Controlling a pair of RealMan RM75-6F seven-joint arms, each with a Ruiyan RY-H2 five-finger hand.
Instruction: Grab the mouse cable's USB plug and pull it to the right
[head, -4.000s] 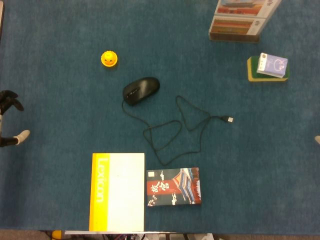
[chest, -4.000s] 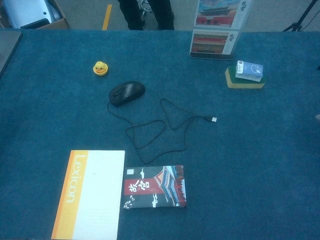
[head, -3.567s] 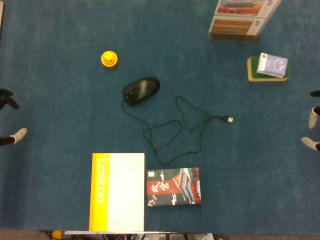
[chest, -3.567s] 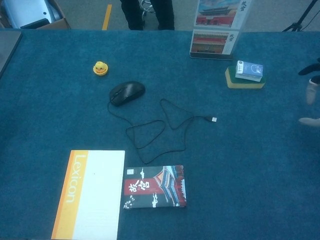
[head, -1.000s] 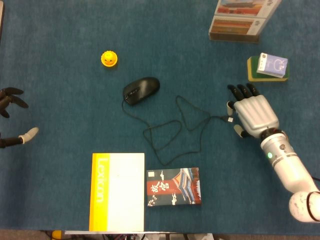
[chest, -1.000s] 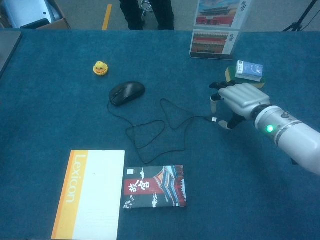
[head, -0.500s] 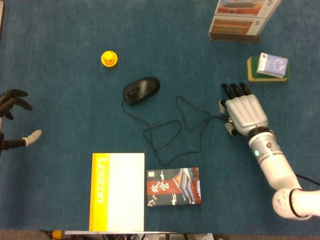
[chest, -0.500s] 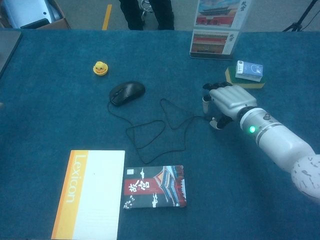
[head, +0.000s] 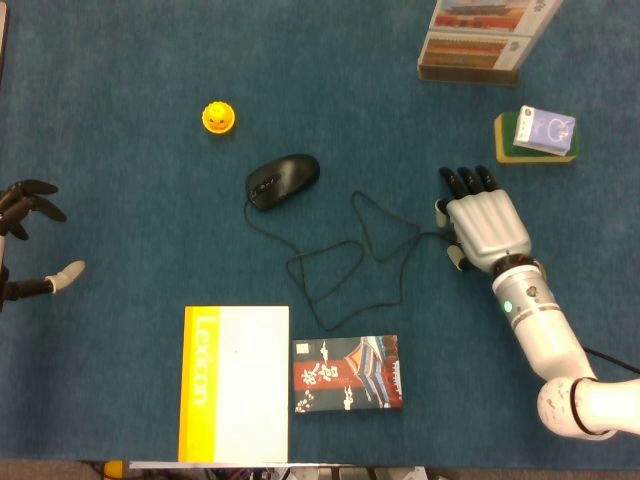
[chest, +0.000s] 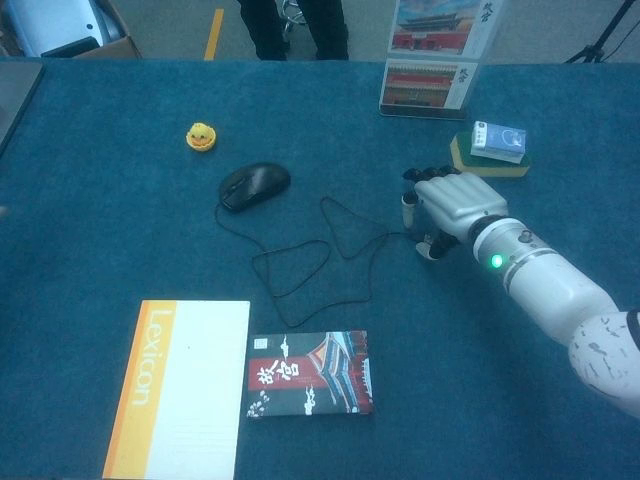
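Underneath everything lies a blue felt-like table cover (head: 120, 90), with grey floor beyond its far edge in the chest view. From the glossy black mouse (head: 283, 179), the thin cable (head: 330, 265) snakes in loose loops rightward. Its USB plug sits hidden under the right hand (head: 484, 225), palm down; whether the fingers clamp it, I cannot tell. At the table's left edge the left hand (head: 25, 240) hovers, fingers apart.

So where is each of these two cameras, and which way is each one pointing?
Head view: high up, looking almost straight down on the blue table; shows the right hand over the cable's end, and the left hand at the left edge.
Chest view: lower, looking forward across the table; shows only the right hand and forearm.
Shared: mouse, cable, right hand.
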